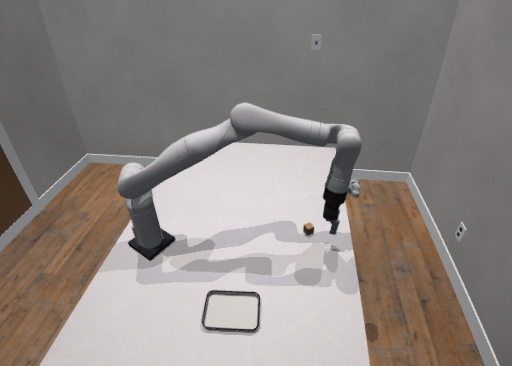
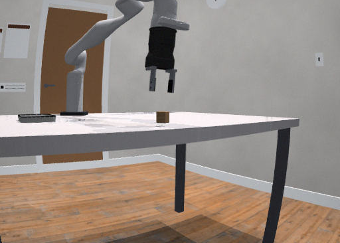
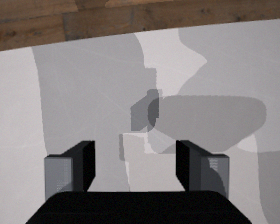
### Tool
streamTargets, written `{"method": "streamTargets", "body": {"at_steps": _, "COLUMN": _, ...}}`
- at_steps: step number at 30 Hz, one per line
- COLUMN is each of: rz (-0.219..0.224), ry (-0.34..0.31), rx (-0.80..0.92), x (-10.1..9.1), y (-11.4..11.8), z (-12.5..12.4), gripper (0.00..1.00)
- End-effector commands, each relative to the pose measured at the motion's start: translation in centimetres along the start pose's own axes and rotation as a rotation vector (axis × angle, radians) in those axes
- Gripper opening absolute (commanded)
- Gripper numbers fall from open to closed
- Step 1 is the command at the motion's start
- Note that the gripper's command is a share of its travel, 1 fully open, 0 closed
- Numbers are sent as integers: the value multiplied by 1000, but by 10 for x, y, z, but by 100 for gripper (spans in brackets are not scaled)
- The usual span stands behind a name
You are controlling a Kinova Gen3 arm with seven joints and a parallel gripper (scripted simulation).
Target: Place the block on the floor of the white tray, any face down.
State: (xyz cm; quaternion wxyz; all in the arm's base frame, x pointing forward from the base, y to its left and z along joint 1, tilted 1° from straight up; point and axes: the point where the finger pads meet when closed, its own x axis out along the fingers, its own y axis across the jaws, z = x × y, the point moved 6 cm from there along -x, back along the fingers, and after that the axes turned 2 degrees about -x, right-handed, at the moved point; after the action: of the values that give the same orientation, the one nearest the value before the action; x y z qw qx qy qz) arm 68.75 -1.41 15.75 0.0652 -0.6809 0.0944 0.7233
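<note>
Block (image 1: pixel 308 228): small brown cube, resting on the white table (image 1: pixel 260 192) near its right edge; in the exterior view it (image 2: pixel 163 117) sits flat on the tabletop, untouched. I read the gripper (image 2: pixel 161 85) as hanging in the air above the block, fingers pointing down, spread close to full width, nothing between them; from the top view the gripper (image 1: pixel 333 227) looks just to the right of the block, so I cannot tell how well it lines up over the cube. Wrist view: both fingers frame bare tabletop and overlapping grey shadows; the block does not show there; a strip of wood floor (image 3: pixel 91 20) runs along the top. White tray (image 1: pixel 231 310), dark-rimmed, lies flat near the front of the table, well apart from the block; in the exterior view I see it (image 2: pixel 36 117) at the far left, beside the arm's black base plate (image 2: pixel 84 113).
</note>
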Motion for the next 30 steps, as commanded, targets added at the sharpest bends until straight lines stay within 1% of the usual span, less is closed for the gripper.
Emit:
{"method": "streamTargets", "body": {"at_steps": 1, "rz": -11, "ry": 27, "rx": 175, "x": 6, "y": -15, "z": 15, "gripper": 97}}
{"method": "streamTargets", "body": {"at_steps": 12, "rz": -44, "ry": 38, "rx": 588, "x": 20, "y": -40, "z": 55, "gripper": 97}}
{"method": "streamTargets", "body": {"at_steps": 14, "rz": -44, "ry": 38, "rx": 588, "x": 20, "y": -40, "z": 55, "gripper": 97}}
{"method": "streamTargets", "body": {"at_steps": 19, "rz": -56, "ry": 42, "rx": 731, "x": 24, "y": -46, "z": 71, "gripper": 97}}
{"method": "streamTargets", "body": {"at_steps": 23, "rz": -63, "ry": 44, "rx": 813, "x": 26, "y": -49, "z": 80, "gripper": 97}}
{"method": "streamTargets", "body": {"at_steps": 30, "rz": -70, "ry": 46, "rx": 880, "x": 28, "y": -51, "z": 87, "gripper": 97}}
